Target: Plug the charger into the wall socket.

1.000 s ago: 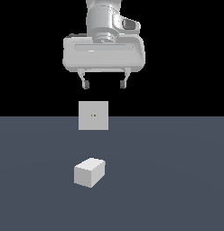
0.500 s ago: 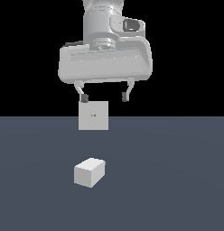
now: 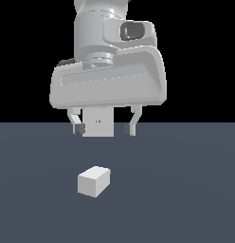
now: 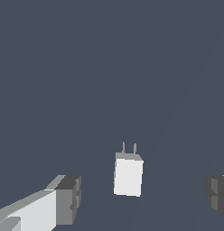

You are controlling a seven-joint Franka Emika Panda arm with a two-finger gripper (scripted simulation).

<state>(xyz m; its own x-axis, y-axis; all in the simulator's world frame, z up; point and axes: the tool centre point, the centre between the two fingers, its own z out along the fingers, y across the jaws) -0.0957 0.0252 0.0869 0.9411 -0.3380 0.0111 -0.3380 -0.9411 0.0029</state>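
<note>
Approach to the grasp. The hand point(image 3: 104, 128) hangs above the table point(image 3: 185, 190) with its fingers spread apart and nothing between them. The charger point(image 3: 94, 181) lies on the table below the hand, untouched and apart from the wall socket point(image 3: 98, 127) standing behind. In the wrist view its two prongs point(image 4: 128, 148) mark its long axis, which runs crosswise to the gap between the fingers.

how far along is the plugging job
Nothing is finished: the charger lies free on the floor, apart from the wall socket. In hand: the open gripper hangs above the charger, empty. Left: grasp it, carry it over, and push its prongs into the socket's holes.
</note>
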